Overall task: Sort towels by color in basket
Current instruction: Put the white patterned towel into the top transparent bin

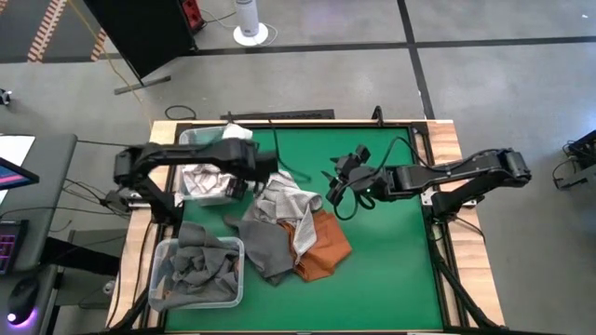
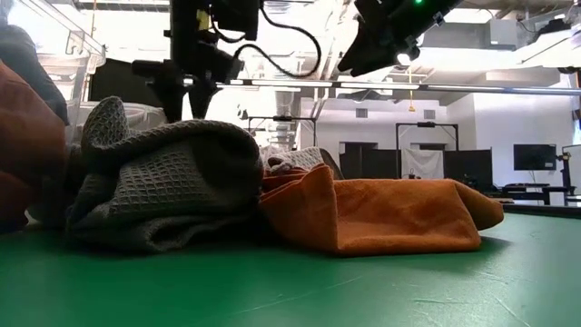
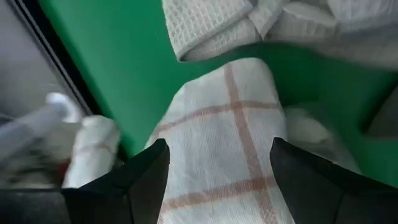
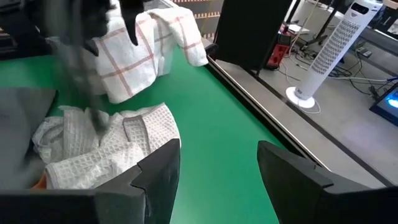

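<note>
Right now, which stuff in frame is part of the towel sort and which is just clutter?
Job:
- checked towel, near the open left pincer
- white waffle towel
- grey towel
- orange towel
- bin of grey towels
- bin of light towels
- right pincer, open, hovering over the mat

Lying about:
- white tower fan
- black panel

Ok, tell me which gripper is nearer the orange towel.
Right, narrowly. The right gripper hovers open just beyond the orange towel; the left gripper is off to its far left, holding nothing.
</note>
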`<state>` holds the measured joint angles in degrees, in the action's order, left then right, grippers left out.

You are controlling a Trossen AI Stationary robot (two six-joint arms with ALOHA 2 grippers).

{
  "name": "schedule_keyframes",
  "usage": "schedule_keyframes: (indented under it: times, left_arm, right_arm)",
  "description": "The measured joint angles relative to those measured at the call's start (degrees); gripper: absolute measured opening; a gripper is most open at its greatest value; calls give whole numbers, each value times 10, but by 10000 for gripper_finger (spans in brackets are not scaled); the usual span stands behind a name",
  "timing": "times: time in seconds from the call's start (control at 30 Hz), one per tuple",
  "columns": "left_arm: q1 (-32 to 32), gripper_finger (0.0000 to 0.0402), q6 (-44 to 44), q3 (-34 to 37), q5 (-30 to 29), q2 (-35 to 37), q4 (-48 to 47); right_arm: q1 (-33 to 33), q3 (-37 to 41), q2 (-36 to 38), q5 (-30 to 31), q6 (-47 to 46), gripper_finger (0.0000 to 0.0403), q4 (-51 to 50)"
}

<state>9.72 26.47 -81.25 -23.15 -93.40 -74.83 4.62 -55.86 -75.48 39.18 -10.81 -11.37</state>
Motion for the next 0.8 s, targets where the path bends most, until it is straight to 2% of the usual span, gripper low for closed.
schedule_keyframes:
  times: [0.07,0.23,0.43,0.63,0.8]
  left_arm:
    - [-23,267,6,0,-16,-14,-8]
    - [-59,267,7,0,-15,-24,1]
    - [-47,267,-2,0,-9,-24,37]
    - [-44,267,-7,0,10,-71,33]
    - [-50,267,3,0,-1,-121,-4]
  right_arm:
    - [0,0,0,0,1,244,-2]
    - [0,0,0,0,5,244,-2]
    - [1,0,0,0,9,244,3]
    - [3,0,0,1,22,244,9]
    - [19,0,26,56,19,244,-24]
